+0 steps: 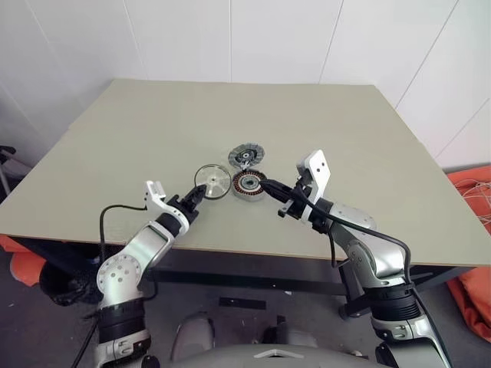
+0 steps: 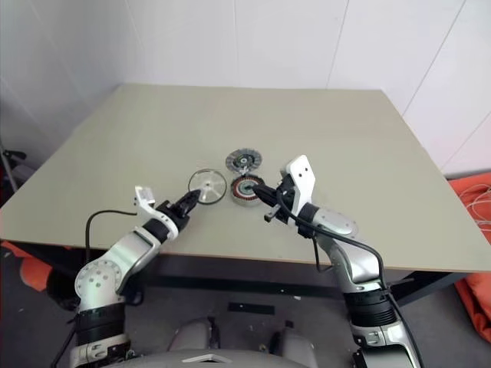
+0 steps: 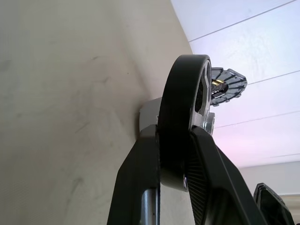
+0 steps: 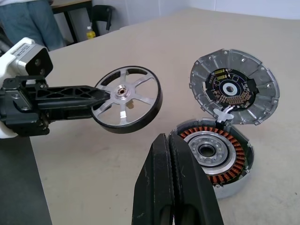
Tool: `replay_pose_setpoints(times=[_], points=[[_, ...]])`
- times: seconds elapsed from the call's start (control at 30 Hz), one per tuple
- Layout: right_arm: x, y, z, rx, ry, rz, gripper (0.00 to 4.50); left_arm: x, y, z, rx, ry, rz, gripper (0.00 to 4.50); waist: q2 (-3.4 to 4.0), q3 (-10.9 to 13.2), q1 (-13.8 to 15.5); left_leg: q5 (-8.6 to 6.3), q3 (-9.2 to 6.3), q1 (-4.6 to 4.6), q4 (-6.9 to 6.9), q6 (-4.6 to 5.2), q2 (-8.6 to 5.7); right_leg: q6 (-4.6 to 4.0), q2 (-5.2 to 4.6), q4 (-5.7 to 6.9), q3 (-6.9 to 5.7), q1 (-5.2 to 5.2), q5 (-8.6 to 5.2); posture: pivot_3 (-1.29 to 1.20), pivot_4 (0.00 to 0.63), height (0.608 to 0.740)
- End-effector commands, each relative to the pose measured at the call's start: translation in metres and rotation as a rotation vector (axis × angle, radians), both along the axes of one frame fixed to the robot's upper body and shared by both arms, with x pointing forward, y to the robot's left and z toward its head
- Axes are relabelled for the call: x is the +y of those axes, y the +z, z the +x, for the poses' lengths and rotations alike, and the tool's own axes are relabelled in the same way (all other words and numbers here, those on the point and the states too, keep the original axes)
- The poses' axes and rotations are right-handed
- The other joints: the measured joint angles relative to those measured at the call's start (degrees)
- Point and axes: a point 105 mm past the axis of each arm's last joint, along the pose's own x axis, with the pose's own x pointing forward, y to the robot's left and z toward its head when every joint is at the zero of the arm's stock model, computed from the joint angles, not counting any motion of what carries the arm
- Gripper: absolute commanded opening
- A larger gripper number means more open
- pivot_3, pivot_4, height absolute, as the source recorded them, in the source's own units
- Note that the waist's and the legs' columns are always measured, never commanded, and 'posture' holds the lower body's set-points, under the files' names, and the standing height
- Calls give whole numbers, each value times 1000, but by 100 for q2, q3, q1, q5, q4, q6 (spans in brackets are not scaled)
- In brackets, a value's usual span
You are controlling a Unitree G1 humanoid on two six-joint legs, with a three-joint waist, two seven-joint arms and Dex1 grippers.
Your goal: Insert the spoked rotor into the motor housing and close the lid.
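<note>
My left gripper (image 1: 198,193) is shut on the rim of the spoked rotor (image 1: 212,181), a shiny silver wheel with a dark outer band. It holds the rotor off the table, just left of the motor housing (image 1: 249,184). In the right wrist view the rotor (image 4: 127,98) hangs tilted, with its hub and spokes facing the camera. The housing (image 4: 215,157) stands open, showing copper windings around a silver centre. The ribbed grey lid (image 4: 234,86) stands tilted up at its far side. My right gripper (image 4: 166,140) is shut on nothing, its tip at the housing's right rim.
The beige table (image 1: 153,138) has its front edge (image 1: 230,249) just below both arms. An orange object (image 1: 472,230) lies on the floor at the right. A person (image 4: 28,18) and a dark chair stand beyond the table in the right wrist view.
</note>
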Motion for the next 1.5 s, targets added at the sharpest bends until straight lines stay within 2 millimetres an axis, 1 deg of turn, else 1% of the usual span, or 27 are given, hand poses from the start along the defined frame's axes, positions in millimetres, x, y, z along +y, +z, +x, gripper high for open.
replay_pose_setpoints(times=[0.03, 0.27, 0.67, 0.93, 1.17, 1.5], points=[[4, 14, -3, -54, 16, 26, 0, -16, 16, 10, -30, -46, -29, 414, 0, 0, 0, 1, 0, -5, 0, -1, -1, 1, 0, 0, 0, 0, 0, 0, 0, 740], [1, 16, -8, -53, 26, 31, 0, -33, 18, 21, -6, -83, -52, 414, 0, 0, 0, 4, -3, -14, 0, -6, -2, 2, 0, 0, -1, -5, 0, 0, 0, 740], [1, 16, -9, -43, 18, 28, 0, -56, 1, 35, 56, -128, -52, 414, -1, 0, 26, 4, -9, -14, 1, -7, -4, 10, 0, -2, -4, -8, -4, 0, 0, 740], [-1, 15, -14, -35, 18, 29, 0, -77, 2, 43, 58, -158, -79, 414, -1, 1, 38, 4, -13, -17, 1, -6, -7, 11, -1, -3, -5, -9, -4, 0, 0, 740], [-3, 14, -16, -31, 9, 26, 0, -84, 3, 47, 56, -170, -81, 414, -1, 1, 37, 4, -14, -17, 0, -5, -6, 11, -1, -3, -5, -9, -5, 0, 0, 740], [-3, 14, -13, -31, 6, 23, 0, -80, 0, 50, 64, -140, -69, 414, -1, 1, 39, 3, -14, -18, 0, -4, -7, 9, -2, -4, -6, -9, -3, 0, 0, 740]])
